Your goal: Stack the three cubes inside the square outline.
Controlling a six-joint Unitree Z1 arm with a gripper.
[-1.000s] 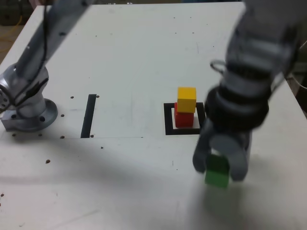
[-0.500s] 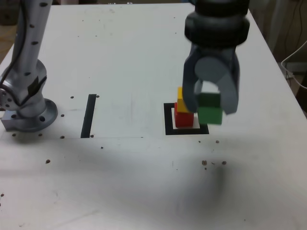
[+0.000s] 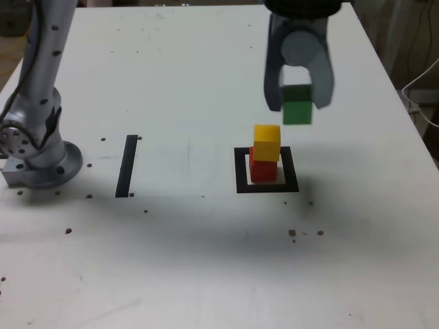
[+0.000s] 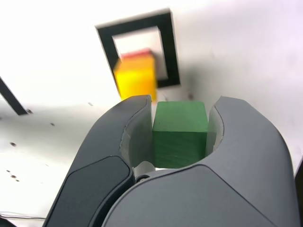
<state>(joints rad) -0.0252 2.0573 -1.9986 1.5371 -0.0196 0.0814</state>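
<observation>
Wrist view: smooth grey curved hand [image 4: 180, 125] pinching matte, faintly grained green cube [image 4: 180, 135].

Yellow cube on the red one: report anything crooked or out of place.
The yellow cube sits slightly off-centre on the red cube, overhanging toward the exterior view's right. Both stand inside the square outline. Nothing has toppled.

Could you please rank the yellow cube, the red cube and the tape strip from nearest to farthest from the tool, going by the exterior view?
1. Yellow cube, top of the stack, just below the tool and slightly to the exterior view's left.
2. Red cube, under the yellow one.
3. Tape strip, far off at the exterior view's left.
</observation>
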